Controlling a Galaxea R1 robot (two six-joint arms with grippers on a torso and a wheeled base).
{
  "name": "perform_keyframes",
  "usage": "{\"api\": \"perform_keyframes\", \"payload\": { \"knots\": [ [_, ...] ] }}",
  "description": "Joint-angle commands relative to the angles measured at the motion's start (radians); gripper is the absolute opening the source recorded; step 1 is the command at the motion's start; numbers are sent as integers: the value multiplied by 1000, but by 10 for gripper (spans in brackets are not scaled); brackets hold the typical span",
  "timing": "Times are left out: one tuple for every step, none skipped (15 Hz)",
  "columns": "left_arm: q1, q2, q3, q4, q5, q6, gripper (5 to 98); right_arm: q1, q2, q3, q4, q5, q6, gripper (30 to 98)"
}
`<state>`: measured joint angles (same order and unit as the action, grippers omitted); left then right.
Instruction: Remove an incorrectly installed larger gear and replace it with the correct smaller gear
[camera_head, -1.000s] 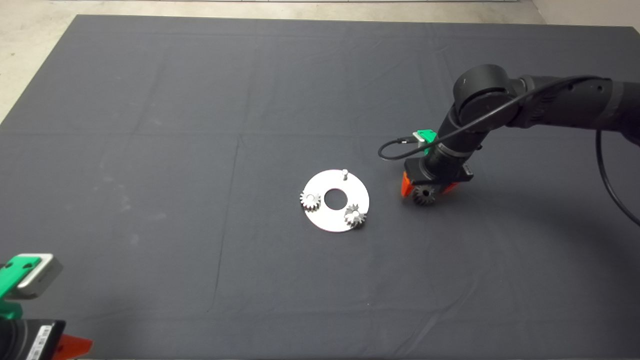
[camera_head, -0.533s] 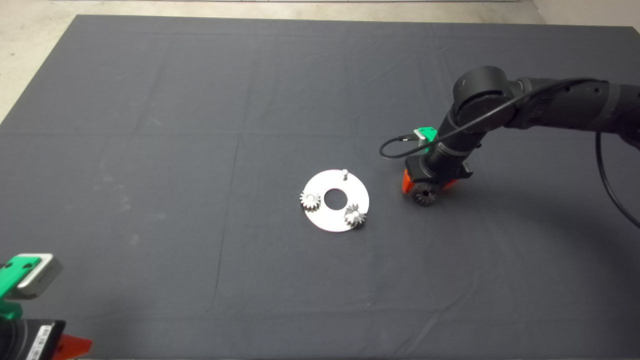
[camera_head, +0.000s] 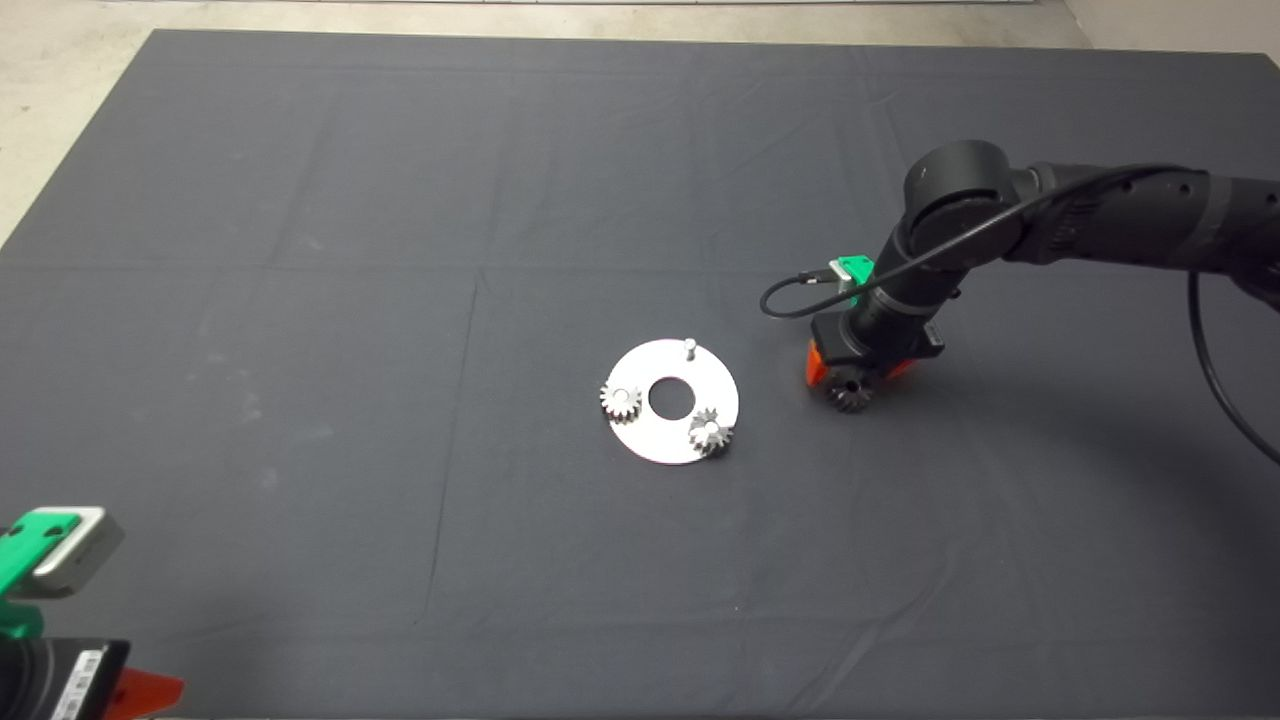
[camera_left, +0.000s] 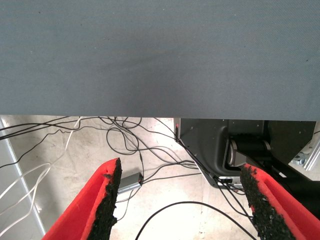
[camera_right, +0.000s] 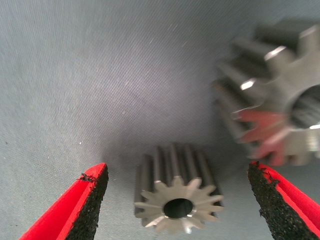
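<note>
While the left tool (camera_head: 60, 640) waits parked at the desk's near left corner with its fingers (camera_left: 107, 200) spread apart, the right tool (camera_right: 175, 200) hangs low over the desk (camera_head: 400, 200), right of centre, fingers spread wide around the smaller gear (camera_right: 177, 197) without touching it. The larger gear (camera_right: 280, 100) lies just beside it on the mat, and the round metal plate (camera_head: 672, 402) at the desk's centre carries two small gears (camera_head: 620, 401) and one bare pin (camera_head: 689, 346).
</note>
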<state>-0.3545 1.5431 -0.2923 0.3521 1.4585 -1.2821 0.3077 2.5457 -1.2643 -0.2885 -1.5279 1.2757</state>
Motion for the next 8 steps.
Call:
{"api": "perform_keyframes", "payload": {
  "knots": [
    [2,-7,7,2,3,-3,597,21,3,7,-26,-110,4,736],
    [2,-5,6,2,3,-3,597,18,-1,5,-26,-110,5,736],
    [2,-7,7,2,3,-3,597,16,-3,5,-26,-110,5,736],
    [2,-7,7,2,5,-3,597,16,-3,5,-26,-110,5,736],
    [2,-8,8,2,3,-3,597,16,-3,5,-26,-110,5,736],
    [2,-8,9,2,3,-3,597,16,-3,5,-26,-110,4,736],
    [2,-7,9,2,3,-3,597,16,-2,7,-26,-110,5,736],
    [2,-7,9,2,4,-3,597,15,2,7,-26,-110,5,736]
  ]
}}
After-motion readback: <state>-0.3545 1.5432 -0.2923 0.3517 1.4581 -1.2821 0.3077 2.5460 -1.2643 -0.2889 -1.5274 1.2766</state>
